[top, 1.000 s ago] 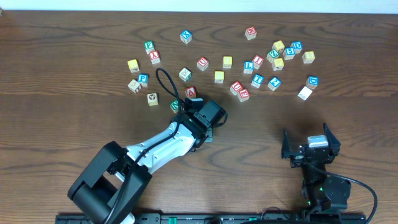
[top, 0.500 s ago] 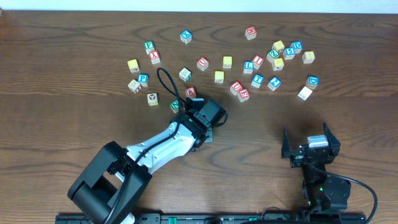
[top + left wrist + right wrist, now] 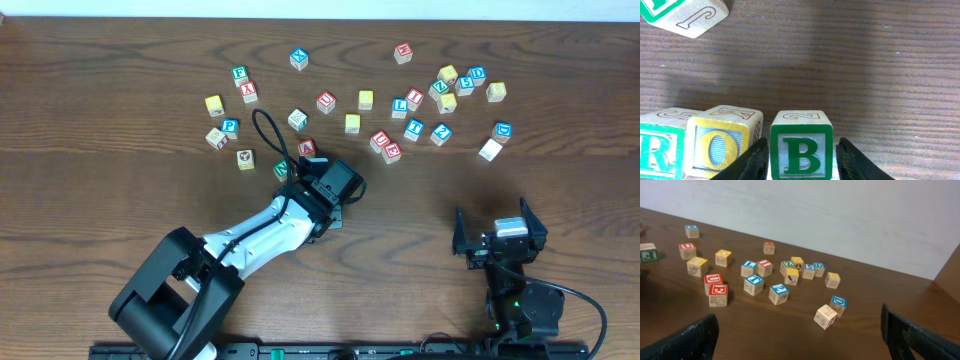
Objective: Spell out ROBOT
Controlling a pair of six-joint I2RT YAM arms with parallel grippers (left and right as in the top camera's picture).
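three smooth wooden cubes, r (image 3: pixel 655 155), o (image 3: pixel 720 147), b (image 3: pixel 801 152), on grained table (image 3: pixel 865 75).

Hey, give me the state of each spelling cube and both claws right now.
Green-lettered R wooden cube: upright, on brown wooden table.
Yellow-framed O wooden cube: upright, beside R, slightly angled.
Green-lettered B wooden cube: upright, on table, beside O.
Left claw: open, straddling B.
Right claw: wide open, empty.
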